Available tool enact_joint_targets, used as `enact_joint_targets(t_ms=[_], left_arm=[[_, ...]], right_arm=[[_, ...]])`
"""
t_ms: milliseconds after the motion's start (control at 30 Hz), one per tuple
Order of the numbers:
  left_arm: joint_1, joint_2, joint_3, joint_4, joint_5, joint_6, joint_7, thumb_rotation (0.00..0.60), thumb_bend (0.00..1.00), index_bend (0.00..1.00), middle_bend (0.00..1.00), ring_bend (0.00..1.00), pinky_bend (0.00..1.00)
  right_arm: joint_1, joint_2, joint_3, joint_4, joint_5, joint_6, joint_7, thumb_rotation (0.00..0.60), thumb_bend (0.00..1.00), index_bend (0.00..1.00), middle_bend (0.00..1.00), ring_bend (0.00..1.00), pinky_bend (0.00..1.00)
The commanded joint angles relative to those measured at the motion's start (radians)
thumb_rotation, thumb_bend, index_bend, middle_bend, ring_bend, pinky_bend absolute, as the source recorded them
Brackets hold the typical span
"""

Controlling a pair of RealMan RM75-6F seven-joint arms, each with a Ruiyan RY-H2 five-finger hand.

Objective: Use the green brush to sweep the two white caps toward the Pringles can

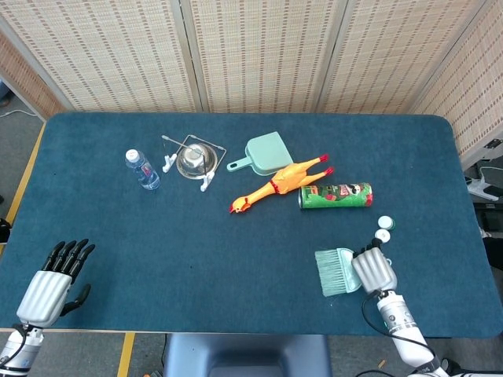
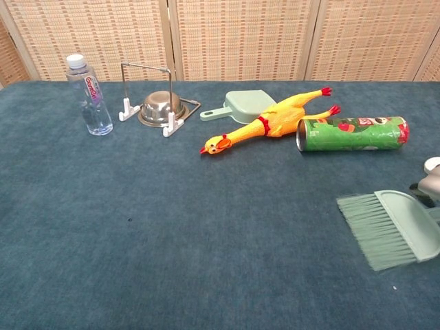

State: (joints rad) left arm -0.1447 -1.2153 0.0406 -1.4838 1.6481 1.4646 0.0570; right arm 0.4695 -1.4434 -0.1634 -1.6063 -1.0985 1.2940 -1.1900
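Green brush (image 1: 336,271) is being released by the right hand (image 1: 374,270), bristles pointing left, below the two white caps (image 1: 383,229) near the Pringles can (image 1: 336,195), while the left hand (image 1: 49,289) rests open.

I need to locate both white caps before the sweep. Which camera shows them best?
The head view: both white caps lie in the open beside each other, between the Pringles can and the right hand letting go of the green brush. The chest view shows only one at its right edge.
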Motion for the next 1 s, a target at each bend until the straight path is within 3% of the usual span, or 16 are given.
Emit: enact_joint_targets(t_ms=[33, 267, 367, 500, 633, 767, 833, 1000], left_arm=[[-0.002, 0.002, 0.000, -0.005, -0.001, -0.003, 0.003, 0.600, 0.41, 0.00, 0.00, 0.00, 0.05], [-0.002, 0.006, -0.005, -0.010, -0.003, 0.003, 0.001, 0.600, 0.41, 0.00, 0.00, 0.00, 0.05], [0.002, 0.005, -0.007, -0.007, -0.003, 0.013, 0.000, 0.600, 0.41, 0.00, 0.00, 0.00, 0.05], [0.008, 0.003, -0.015, -0.001, -0.001, 0.037, -0.008, 0.600, 0.41, 0.00, 0.00, 0.00, 0.05], [0.011, 0.004, -0.022, 0.004, -0.006, 0.048, -0.014, 0.600, 0.41, 0.00, 0.00, 0.00, 0.05], [0.012, 0.003, -0.026, 0.006, -0.023, 0.039, -0.007, 0.600, 0.41, 0.00, 0.00, 0.00, 0.05], [0.011, 0.002, -0.027, 0.002, -0.026, 0.037, -0.002, 0.600, 0.41, 0.00, 0.00, 0.00, 0.05], [0.015, -0.004, -0.026, 0.001, -0.018, 0.046, 0.016, 0.600, 0.41, 0.00, 0.00, 0.00, 0.05]], right_arm=[[-0.033, -0.010, -0.013, -0.012, -0.017, -0.003, 0.019, 0.600, 0.26, 0.00, 0.02, 0.12, 0.17], [-0.080, 0.082, -0.017, -0.091, -0.091, 0.015, 0.232, 0.600, 0.23, 0.00, 0.00, 0.02, 0.09], [-0.131, 0.152, -0.007, -0.133, -0.199, 0.114, 0.424, 0.600, 0.21, 0.00, 0.00, 0.00, 0.01], [-0.221, 0.204, 0.030, -0.109, -0.309, 0.292, 0.680, 0.600, 0.21, 0.00, 0.00, 0.00, 0.00], [-0.276, 0.225, 0.065, -0.073, -0.306, 0.361, 0.777, 0.600, 0.21, 0.00, 0.00, 0.00, 0.00], [-0.295, 0.225, 0.079, 0.003, -0.255, 0.290, 0.900, 0.600, 0.21, 0.00, 0.00, 0.00, 0.00], [-0.282, 0.241, 0.078, 0.025, -0.243, 0.223, 0.929, 0.600, 0.21, 0.00, 0.00, 0.00, 0.00], [-0.287, 0.247, 0.096, 0.023, -0.254, 0.200, 0.943, 0.600, 0.21, 0.00, 0.00, 0.00, 0.00]])
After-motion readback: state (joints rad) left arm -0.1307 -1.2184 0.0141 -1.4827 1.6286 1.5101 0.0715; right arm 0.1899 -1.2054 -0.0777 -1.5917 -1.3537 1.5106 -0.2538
